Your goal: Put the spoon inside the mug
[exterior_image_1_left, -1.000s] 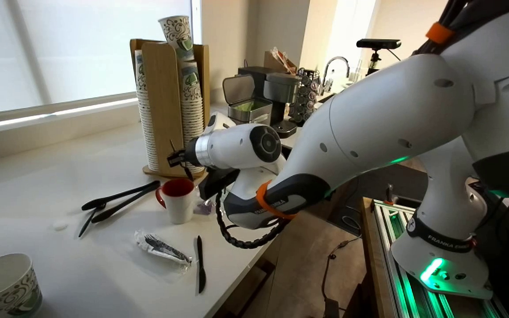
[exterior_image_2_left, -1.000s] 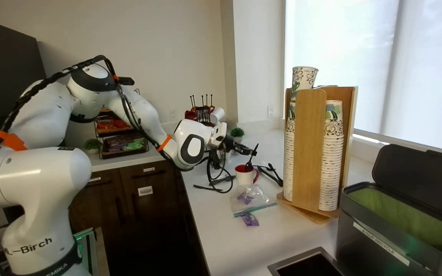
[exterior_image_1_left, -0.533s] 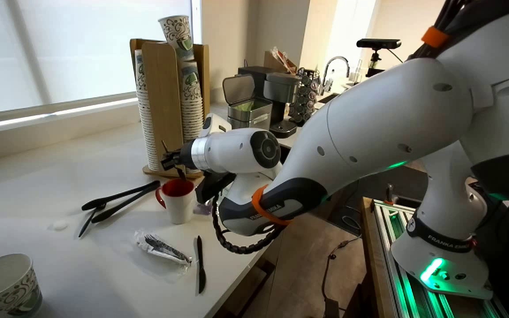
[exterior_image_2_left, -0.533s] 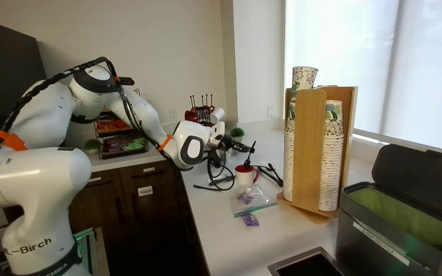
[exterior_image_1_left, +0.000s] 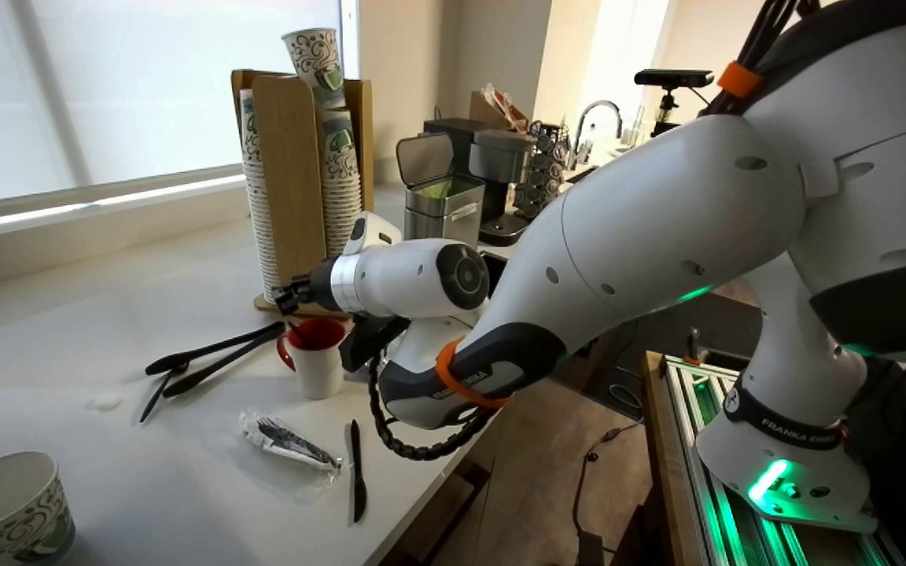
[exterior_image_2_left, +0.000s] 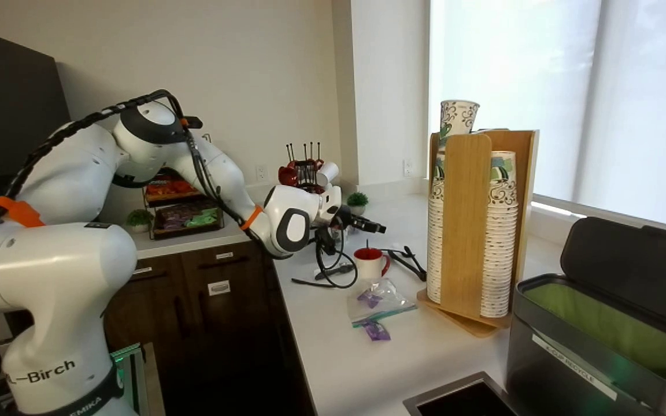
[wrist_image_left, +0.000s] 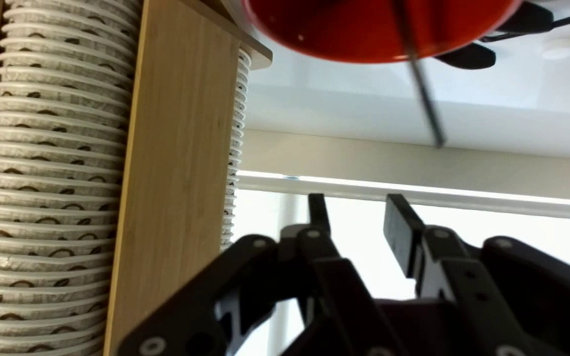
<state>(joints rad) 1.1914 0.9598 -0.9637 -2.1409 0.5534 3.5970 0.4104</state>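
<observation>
The white mug with the red inside stands upright on the counter in both exterior views (exterior_image_1_left: 318, 371) (exterior_image_2_left: 369, 268). In the wrist view its red inside (wrist_image_left: 334, 32) shows at the top edge. The spoon is black; its thin handle (wrist_image_left: 424, 96) rises out of the mug, tilted against the rim, and shows small in both exterior views (exterior_image_1_left: 292, 328) (exterior_image_2_left: 367, 244). Its bowl is hidden inside the mug. My gripper is open and empty, above the mug and apart from the spoon, in the wrist view (wrist_image_left: 352, 205) and both exterior views (exterior_image_1_left: 280, 300) (exterior_image_2_left: 380, 227).
A wooden holder of paper cups (exterior_image_1_left: 289, 189) stands close to the gripper. Black tongs (exterior_image_1_left: 217, 355) lie beside the mug. A wrapped fork (exterior_image_1_left: 289, 442), a black knife (exterior_image_1_left: 357, 475) and a paper cup (exterior_image_1_left: 16, 503) are nearer an exterior camera. A plastic bag (exterior_image_2_left: 388, 300) lies by the mug.
The gripper held the black spoon upright over the mug and moved slightly. It has now opened and let go; the spoon has dropped into the mug.
</observation>
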